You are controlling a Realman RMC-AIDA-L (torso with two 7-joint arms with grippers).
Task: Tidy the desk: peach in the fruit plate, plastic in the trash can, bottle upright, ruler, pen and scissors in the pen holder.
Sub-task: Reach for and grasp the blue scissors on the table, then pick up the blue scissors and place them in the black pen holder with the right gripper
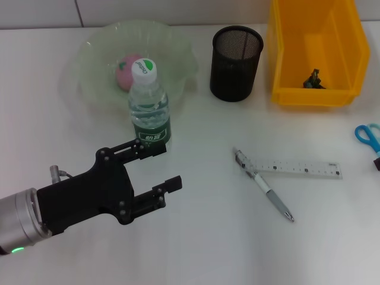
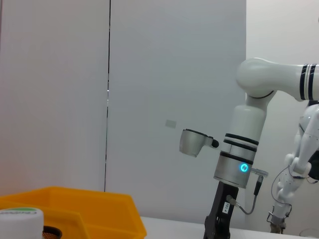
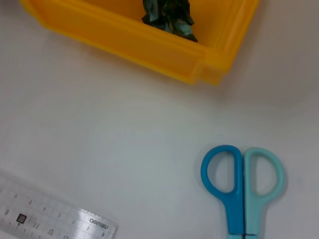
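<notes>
Nearest to us, the left hand point(image 1: 159, 167) is held well above the white tabletop point(image 1: 196, 237), its two black fingers point(image 1: 169, 185) spread apart with nothing between them; they point right, past the near side of the water bottle point(image 1: 149, 110), and in the head view the upper finger reaches just to the bottle's base.

We take that bottle as our landmark. It stands upright, white cap on top, long axis vertical, with a green label around its lower body. To its right and nearer to us, the pen point(image 1: 265, 193) lies flat, its long axis slanting from its upper end close to the ruler down to its tip farther right and nearer us. The clear ruler point(image 1: 294, 168) lies flat too, its long axis running left to right, its left end touching or overlapping the pen.

Far right of the bottle, the blue scissors point(image 1: 369, 135) lie at the edge of the head view; in the right wrist view their handles point(image 3: 242, 174) point toward the yellow bin. A dark tip at that same edge may be the right hand, and we cannot tell how its fingers stand.

Directly behind the bottle sits the translucent fruit plate point(image 1: 95, 53), holding the pink peach point(image 1: 125, 72). Right of it stands the black mesh pen holder point(image 1: 236, 63), upright. Farther right is the yellow bin point(image 1: 314, 89), with dark crumpled plastic point(image 1: 313, 79) lying inside.
</notes>
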